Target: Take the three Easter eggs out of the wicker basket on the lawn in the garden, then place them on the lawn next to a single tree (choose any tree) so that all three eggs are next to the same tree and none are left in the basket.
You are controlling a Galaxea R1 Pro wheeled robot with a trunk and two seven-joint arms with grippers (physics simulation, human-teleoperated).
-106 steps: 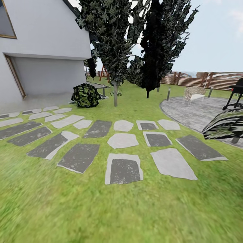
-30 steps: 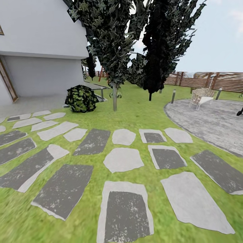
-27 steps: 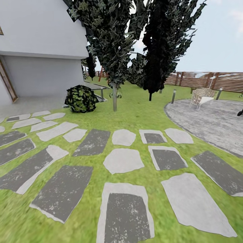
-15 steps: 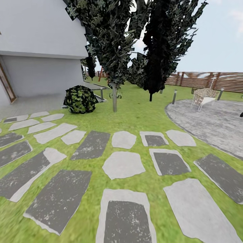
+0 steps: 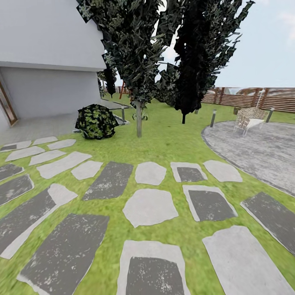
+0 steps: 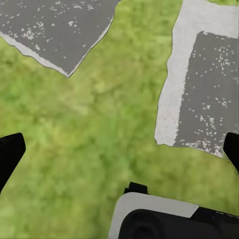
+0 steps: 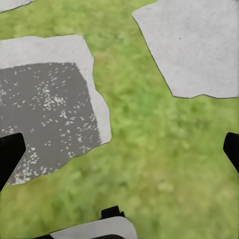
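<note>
Head view: the lawn (image 5: pixel 164 139) runs ahead, crossed by stepping stones (image 5: pixel 149 207). Beyond them stands the tree (image 5: pixel 139 119) with its pale trunk, slightly left of centre and well apart from the robot. A bush (image 5: pixel 96 121) sits to its left, a near-black tree (image 5: pixel 192 61) to its right, and a paved patio (image 5: pixel 258 149) with a chair (image 5: pixel 248 118) lies further right by the fence (image 5: pixel 250 98). The tree lies straight ahead, so I judge neither arm nearer; the basket and eggs I cannot place.

Left wrist view: the left end effector (image 6: pixel 119 154) hangs over grass between stones, its fingers (image 6: pixel 9 157) spread wide, holding nothing.

Right wrist view: the right end effector (image 7: pixel 119 154) is likewise wide open and empty over grass beside a stone (image 7: pixel 50 99).
</note>
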